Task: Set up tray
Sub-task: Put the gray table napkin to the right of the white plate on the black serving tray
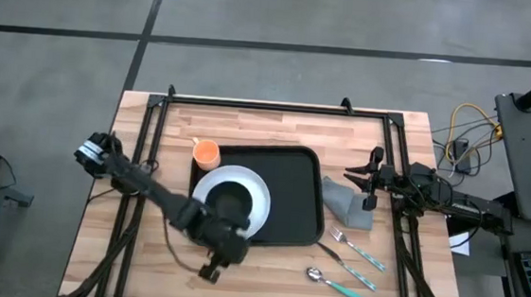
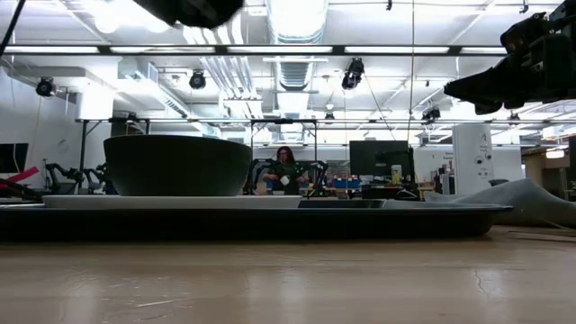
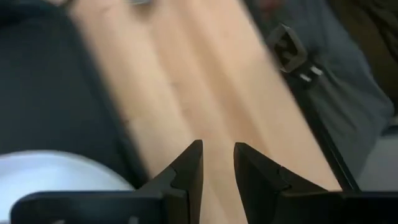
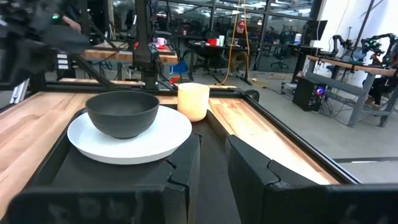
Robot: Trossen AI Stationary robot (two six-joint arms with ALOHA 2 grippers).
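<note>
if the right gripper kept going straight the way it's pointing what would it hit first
Likely the dark bowl on the round white plate, resting on the large flat black tray. The right gripper, fingers slightly apart, points across the tray; it is well above the table, so it might pass over.

The left arm (image 1: 162, 202) covers the near-left edge of the white plate (image 1: 248, 187). The left wrist view is motion-blurred.

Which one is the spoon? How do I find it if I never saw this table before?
Start at the big black tray in the middle of the wooden table. Beside the tray, off the corner farthest from the orange cup, three utensils with teal handles lie on the bare wood. The spoon is the one farthest from the tray, with a round shiny bowl instead of the fork's prongs.
</note>
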